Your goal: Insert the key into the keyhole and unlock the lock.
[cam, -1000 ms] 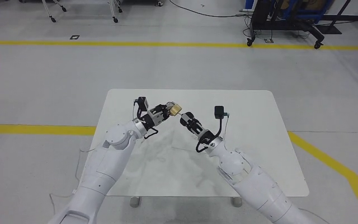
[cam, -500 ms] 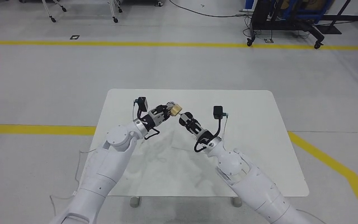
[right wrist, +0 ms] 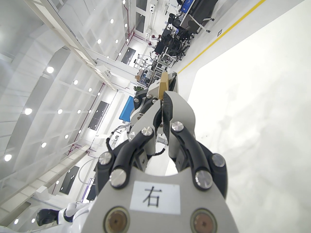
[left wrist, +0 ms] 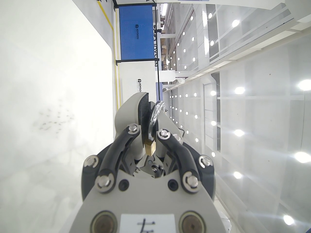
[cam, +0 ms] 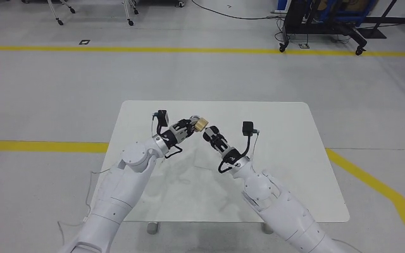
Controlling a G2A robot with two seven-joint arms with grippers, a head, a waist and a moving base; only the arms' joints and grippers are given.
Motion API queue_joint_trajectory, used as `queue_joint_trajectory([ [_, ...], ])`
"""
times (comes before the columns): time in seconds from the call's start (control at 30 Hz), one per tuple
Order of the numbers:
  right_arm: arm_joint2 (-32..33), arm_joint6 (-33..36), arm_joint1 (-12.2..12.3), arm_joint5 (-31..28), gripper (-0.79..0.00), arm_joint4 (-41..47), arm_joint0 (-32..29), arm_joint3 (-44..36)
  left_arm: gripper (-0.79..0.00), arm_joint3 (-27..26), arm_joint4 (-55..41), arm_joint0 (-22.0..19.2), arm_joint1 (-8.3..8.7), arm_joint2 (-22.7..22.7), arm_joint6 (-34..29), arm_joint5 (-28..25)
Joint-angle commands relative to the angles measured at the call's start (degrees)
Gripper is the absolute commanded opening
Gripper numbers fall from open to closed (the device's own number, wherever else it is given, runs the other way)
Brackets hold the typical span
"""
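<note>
The two arms meet in the air above the white counter [cam: 285,126], over its middle part. The left arm [cam: 136,158] carries the lock [cam: 200,123]. The left jaws are clenched on it, and the brass body sticks out at their tips, clear of the counter. In the left wrist view a curved steel part of the lock [left wrist: 155,115] shows between the two fingers.

The right arm [cam: 259,183] comes from the other side. Its jaws stand just beside the brass end of the lock, tips pointing at it. In the right wrist view the lock [right wrist: 163,86] appears edge-on directly past those tips. The right jaws are pressed together with almost no gap. I cannot tell whether the key is between them, nor whether the tips touch the lock.

Compared with one second ago, very little is different. The lock and both pairs of jaws are at nearly the same place above the counter, and the left jaws hold the lock as before. The right arm behind its wrist has shifted slightly toward the left arm, and the cable loop on it has moved along with it. The left arm has also drawn a little toward the middle.
</note>
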Motion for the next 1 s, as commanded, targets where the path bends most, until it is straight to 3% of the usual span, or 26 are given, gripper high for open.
queue_joint_trajectory([
  [0.0,-0.25,-0.49,-0.22,0.57,-0.785,-1.12,-0.01,-0.11,-0.785,0.08,0.06,-0.06,-0.03,0.04,-0.04,0.05],
  [0.27,0.03,0.87,-1.00,1.04,-0.785,-0.17,0.30,0.55,-0.785,0.83,0.20,-0.46,-0.09,-0.02,-0.55,0.35],
  [0.3,0.19,1.13,-1.07,0.95,-0.767,-0.02,0.31,0.61,-0.785,0.92,0.28,-0.53,-0.10,-0.04,-0.56,0.38],
  [0.4,0.71,1.78,-1.23,0.69,-0.606,0.51,0.18,0.64,-0.785,1.22,0.25,-0.74,-0.14,-0.02,-0.64,0.65],
  [0.8,2.62,3.79,-1.71,0.41,-0.610,1.06,-0.72,0.48,-0.785,2.31,0.16,-1.48,-0.41,0.26,-0.62,0.90],
  [0.97,3.40,5.23,-1.91,0.57,-0.489,2.12,-0.90,0.89,-0.785,3.10,0.00,-1.76,-0.50,0.15,-0.38,0.88],
])
